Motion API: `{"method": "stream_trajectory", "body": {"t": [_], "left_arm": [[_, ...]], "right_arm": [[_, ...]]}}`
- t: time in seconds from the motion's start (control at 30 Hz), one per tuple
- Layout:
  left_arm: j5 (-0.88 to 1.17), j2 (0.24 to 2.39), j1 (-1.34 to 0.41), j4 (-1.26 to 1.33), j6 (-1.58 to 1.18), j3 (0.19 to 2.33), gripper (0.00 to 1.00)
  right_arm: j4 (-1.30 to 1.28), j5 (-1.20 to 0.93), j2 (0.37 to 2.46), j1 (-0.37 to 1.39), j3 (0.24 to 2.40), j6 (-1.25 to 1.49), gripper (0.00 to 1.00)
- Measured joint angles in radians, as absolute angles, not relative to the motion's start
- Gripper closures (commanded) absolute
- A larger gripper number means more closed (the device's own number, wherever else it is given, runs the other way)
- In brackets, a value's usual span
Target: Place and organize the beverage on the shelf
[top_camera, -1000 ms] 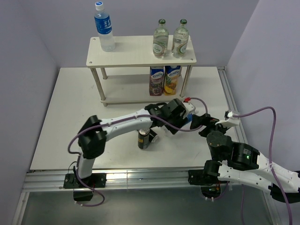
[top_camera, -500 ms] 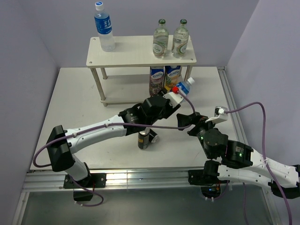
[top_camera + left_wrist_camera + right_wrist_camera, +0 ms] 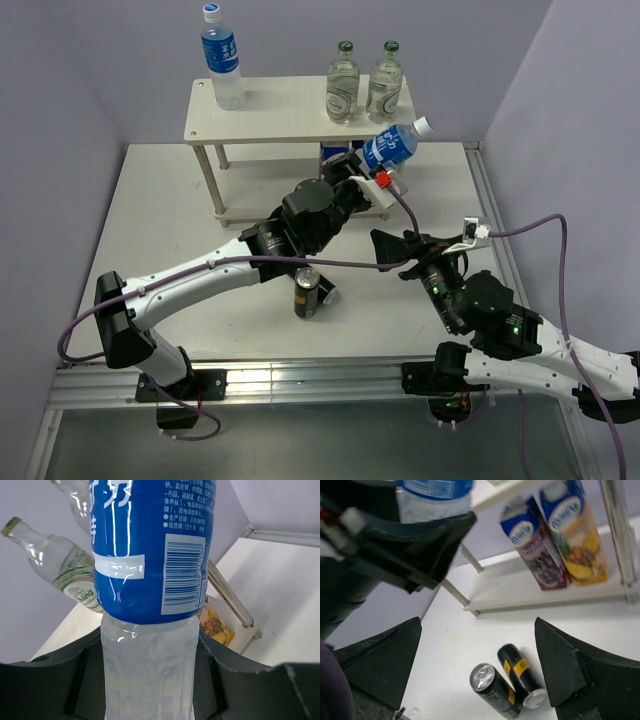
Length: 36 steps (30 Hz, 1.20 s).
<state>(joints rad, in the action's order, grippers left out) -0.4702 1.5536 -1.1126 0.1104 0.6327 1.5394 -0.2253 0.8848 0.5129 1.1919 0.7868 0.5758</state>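
1. The left gripper [image 3: 368, 170] is clamped on a tilted, blue-labelled plastic water bottle [image 3: 395, 145], holding it aloft at the right front corner of the pale wood two-tier shelf [image 3: 280, 110].
2. Next, the bottle likely needs righting and setting on the top board.
3. That board holds a matching water bottle [image 3: 222, 58] and two green-capped glass bottles [image 3: 343, 82]. Two juice cartons [image 3: 540, 540] stand below.
4. The right gripper [image 3: 408, 248] gapes empty above two dark slim cans [image 3: 492, 687].

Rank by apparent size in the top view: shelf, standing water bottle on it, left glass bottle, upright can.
1. shelf
2. standing water bottle
3. left glass bottle, only slightly smaller
4. upright can; it stands lower, on the table, so camera distance may skew this.
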Motion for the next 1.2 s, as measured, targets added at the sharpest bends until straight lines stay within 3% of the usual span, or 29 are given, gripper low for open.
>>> {"method": "stream_trajectory", "body": {"t": [0.27, 0.47, 0.63, 1.2], "left_arm": [[-0.517, 1.457, -1.110, 0.259, 0.582, 1.388, 1.00], [-0.590, 1.359, -1.087, 0.376, 0.536, 1.299, 1.00], [-0.617, 1.359, -1.081, 0.450, 0.531, 1.299, 1.00], [-0.667, 1.529, -1.015, 0.596, 0.439, 1.281, 1.00]], "right_arm": [[-0.057, 0.688, 0.551, 1.187, 0.862, 0.158, 0.00], [-0.061, 0.561, 0.743, 1.176, 1.145, 0.032, 0.00], [-0.181, 0.542, 0.888, 1.174, 1.412, 0.083, 0.00], [-0.189, 0.358, 0.955, 1.158, 1.535, 0.305, 0.00]]}}
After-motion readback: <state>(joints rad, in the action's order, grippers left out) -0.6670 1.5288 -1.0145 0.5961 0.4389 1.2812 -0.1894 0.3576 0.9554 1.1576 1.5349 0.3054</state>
